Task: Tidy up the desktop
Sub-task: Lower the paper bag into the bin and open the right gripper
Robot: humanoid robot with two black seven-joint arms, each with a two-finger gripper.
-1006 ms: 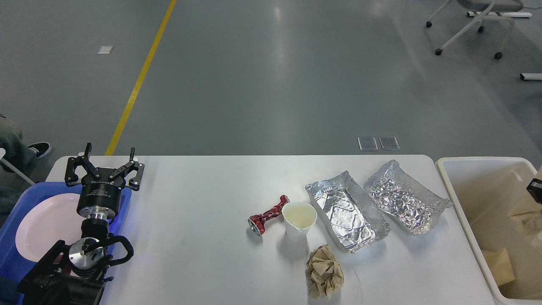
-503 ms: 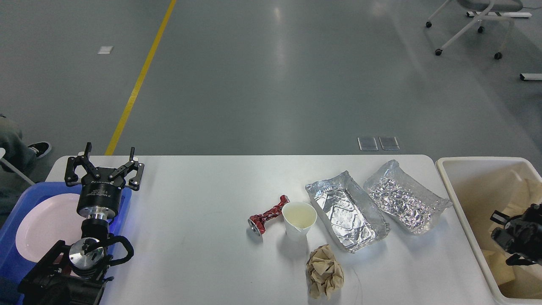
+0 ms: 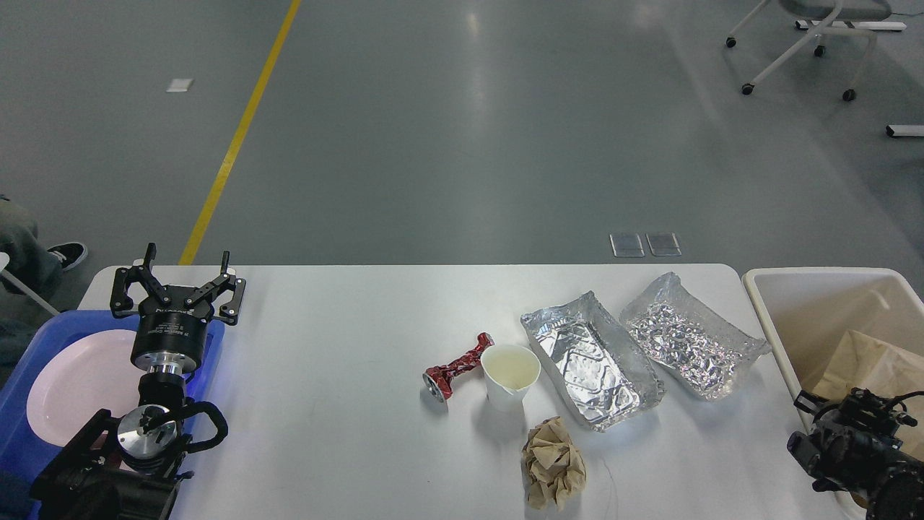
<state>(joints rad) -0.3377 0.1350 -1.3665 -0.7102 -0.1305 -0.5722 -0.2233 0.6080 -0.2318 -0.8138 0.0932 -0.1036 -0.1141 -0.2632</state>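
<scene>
Grey polished flooring with a yellow line (image 3: 238, 137) is seen behind the worktop (image 3: 346, 361), a wide white surface with rounded corners that fills the lower part of the head view. A paper cup (image 3: 510, 375) stands upright near the worktop's middle and serves as the landmark below.

Just left of the cup, and touching or nearly touching it, a crushed red can (image 3: 455, 370) lies on its side. Directly in front of the cup, toward the near edge, a crumpled brown paper wad (image 3: 553, 464) rests. To the right of the cup a foil tray (image 3: 592, 360) is placed, and a second, more wrinkled foil tray (image 3: 689, 335) lies beyond it, further right.

Far to the left of the cup, a blue tray (image 3: 43, 328) overlaps the worktop's left end, and a white plate (image 3: 76, 386) lies in it. The left gripper (image 3: 178, 285) is held above the tray's far right corner; its two fingers are spread apart and nothing is between them.

Far to the right of the cup, a beige bin (image 3: 772, 318) stands against the worktop's right end, with brown paper (image 3: 877, 368) inside. The right gripper (image 3: 844, 433) is seen over the bin's near left wall, dark and end-on; whether it is released or clenched cannot be told.
</scene>
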